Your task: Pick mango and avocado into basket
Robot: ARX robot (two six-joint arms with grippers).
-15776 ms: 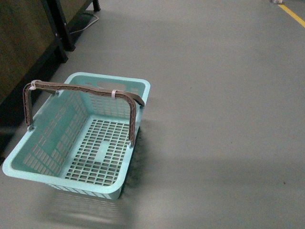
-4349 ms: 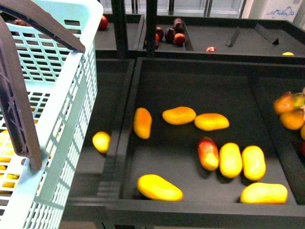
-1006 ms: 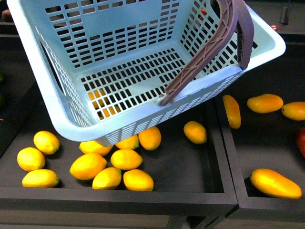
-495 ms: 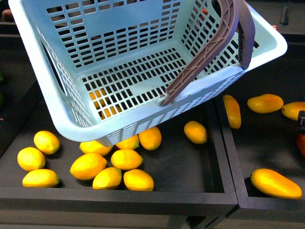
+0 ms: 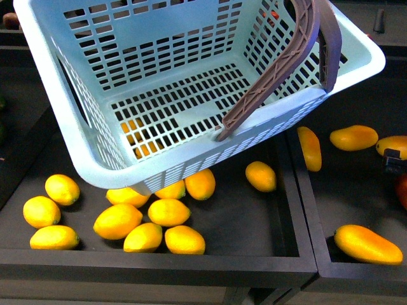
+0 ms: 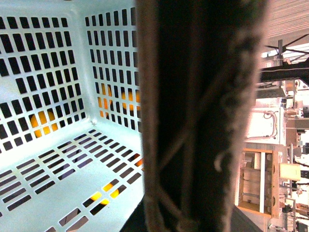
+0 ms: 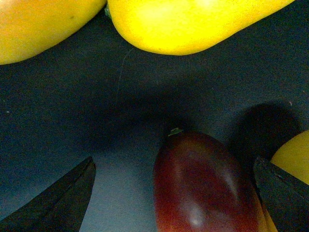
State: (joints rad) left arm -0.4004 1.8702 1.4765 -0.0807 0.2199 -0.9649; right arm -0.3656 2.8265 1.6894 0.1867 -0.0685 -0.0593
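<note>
The light teal basket (image 5: 95, 159) hangs tilted in the air above the left bin, its brown handle (image 5: 299, 57) swung to the right. That handle (image 6: 203, 116) fills the left wrist view, and my left gripper is shut on it, with its fingers hidden. Yellow-orange mangoes (image 5: 367, 244) lie in the right bin. My right gripper (image 7: 174, 166) is open just above a dark red mango (image 7: 203, 188), one finger on each side of it. Only a dark tip of that gripper (image 5: 395, 159) shows in the front view. The avocado is out of view.
Several yellow oval fruits (image 5: 168, 211) lie in the left bin under the basket. A black divider (image 5: 299, 210) separates the two bins. Two yellow mangoes (image 7: 193, 24) lie just beyond the red one, and another (image 7: 294, 152) is beside the right finger.
The basket has drifted slightly to the right. My right gripper has come into the front view at the right edge, over the right bin.
</note>
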